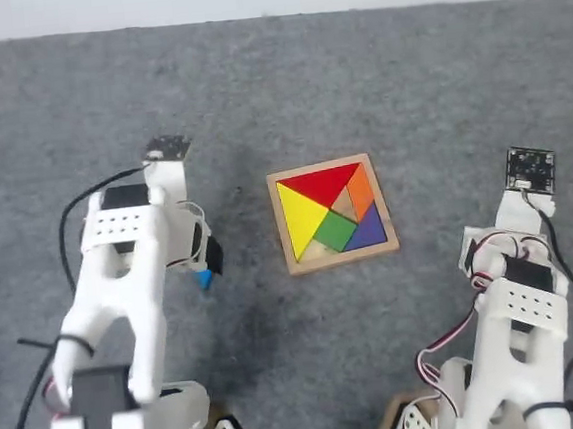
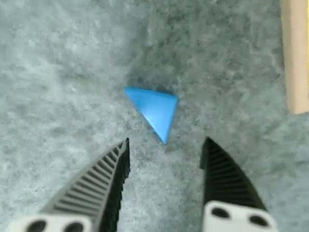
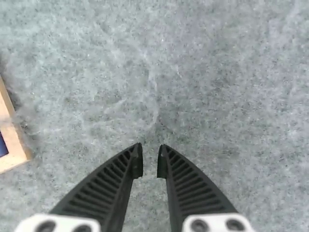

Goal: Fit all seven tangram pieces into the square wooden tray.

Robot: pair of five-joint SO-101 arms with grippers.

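Triangle [image 2: 154,110], the small blue one, lies flat on the grey worktop [image 1: 255,87] near the wooden tray [image 1: 280,225], right in front of your left hand [image 2: 167,140], which is wide open and empty. Looks thin, stiff, light and probably slick, so pinch low across two edges; your right hand [image 3: 150,147] is basically closed on nothing.

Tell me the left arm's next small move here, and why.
Probably lower the left gripper onto the blue triangle and close on it. The jaws stand open just short of the piece, which lies flat on the grey mat outside the wooden tray. The tray has bare wood showing, so it likely has room for the piece.
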